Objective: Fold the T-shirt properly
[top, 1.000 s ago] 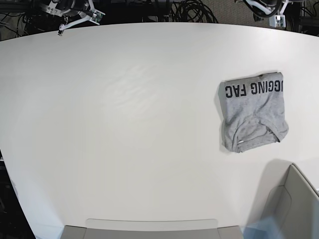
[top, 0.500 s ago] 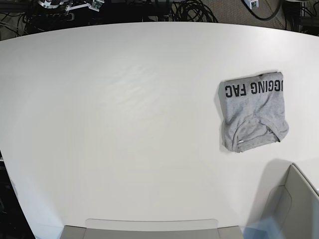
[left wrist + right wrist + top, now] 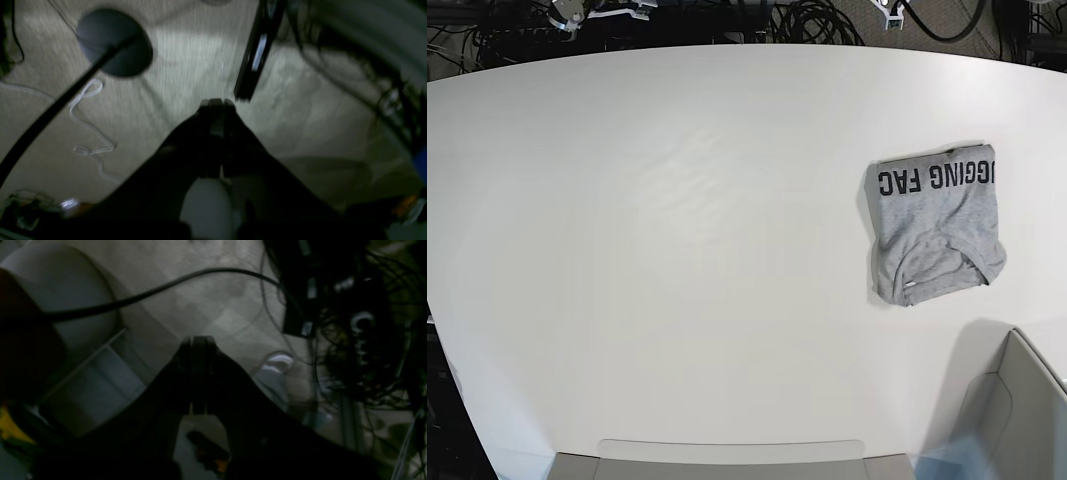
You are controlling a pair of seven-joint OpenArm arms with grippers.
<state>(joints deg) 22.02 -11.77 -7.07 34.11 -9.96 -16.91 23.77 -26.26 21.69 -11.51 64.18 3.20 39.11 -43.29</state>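
The grey T-shirt (image 3: 937,222) lies folded into a compact packet on the right side of the white table (image 3: 677,250), black lettering along its far edge and the collar toward the near edge. Nothing touches it. Both arms are pulled back beyond the table's far edge, where only small white parts show at the top left (image 3: 577,12) and top right (image 3: 891,14) of the base view. My left gripper (image 3: 217,101) is shut and empty, hanging over carpeted floor. Also shut with nothing in it, my right gripper (image 3: 198,339) hangs over floor and cables.
A grey box (image 3: 1017,400) stands at the near right corner and a flat grey tray edge (image 3: 727,455) at the near side. Tangled cables (image 3: 817,22) lie behind the table. A dark round stand base (image 3: 113,41) rests on the floor.
The arm parts at the far edge have drawn further back and mostly left the base view. The T-shirt has not moved.
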